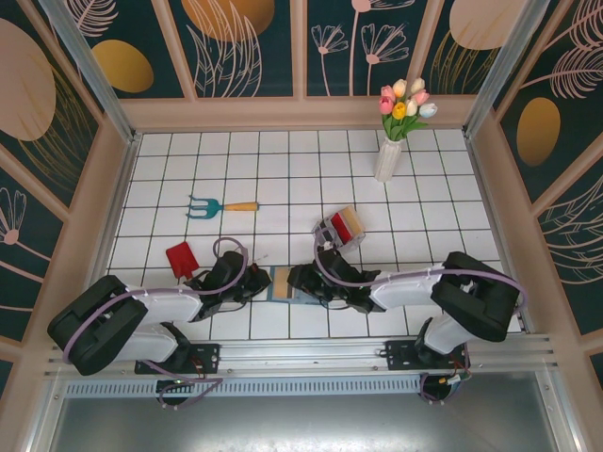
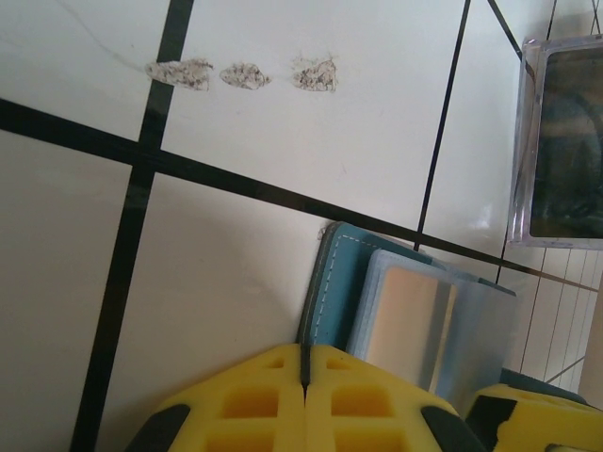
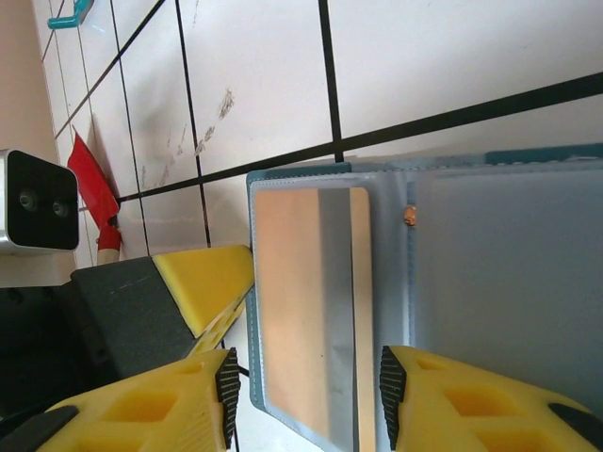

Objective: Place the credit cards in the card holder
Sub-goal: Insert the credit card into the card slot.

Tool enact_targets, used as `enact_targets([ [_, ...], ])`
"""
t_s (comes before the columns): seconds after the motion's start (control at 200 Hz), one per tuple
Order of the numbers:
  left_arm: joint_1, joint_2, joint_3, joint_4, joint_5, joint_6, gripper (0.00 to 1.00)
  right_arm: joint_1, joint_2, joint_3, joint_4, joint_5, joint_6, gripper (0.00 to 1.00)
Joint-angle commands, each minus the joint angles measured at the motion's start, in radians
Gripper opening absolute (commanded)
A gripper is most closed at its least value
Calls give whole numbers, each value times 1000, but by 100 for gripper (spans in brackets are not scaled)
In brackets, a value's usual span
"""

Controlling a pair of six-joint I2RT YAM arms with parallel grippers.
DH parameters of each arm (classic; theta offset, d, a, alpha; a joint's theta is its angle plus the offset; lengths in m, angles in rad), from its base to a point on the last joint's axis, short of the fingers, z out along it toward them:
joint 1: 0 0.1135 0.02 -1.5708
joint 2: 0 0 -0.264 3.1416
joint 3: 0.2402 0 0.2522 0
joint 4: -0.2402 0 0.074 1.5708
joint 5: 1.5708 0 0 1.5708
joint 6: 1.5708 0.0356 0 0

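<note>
Tan card (image 3: pixel 301 301) is lying between right pincer's (image 3: pixel 309 395) half-open, empty jaws; left pincer (image 2: pixel 304 381), shut, is pinning holder (image 2: pixel 334 282); best withdrawing straight.

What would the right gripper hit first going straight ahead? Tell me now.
The tan card, lying in the blue wallet. The right gripper stands open with a finger on either side of it, so the card probably comes first, though depth is hard to judge.
</note>
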Motion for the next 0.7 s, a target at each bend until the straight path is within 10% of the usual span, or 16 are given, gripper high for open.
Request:
enact_targets([
  [0.0, -11, 24, 1, -81, -20, 6, 0, -5, -8, 3, -93, 17, -31, 44],
  [0.4, -12, 19, 1, -81, -17, 9, 0, -5, 156, 127, -58, -74, -97, 16],
  [0.696, -11, -69, 25, -194, -87, 33, 6, -12, -15, 222, -433, 79, -208, 40],
])
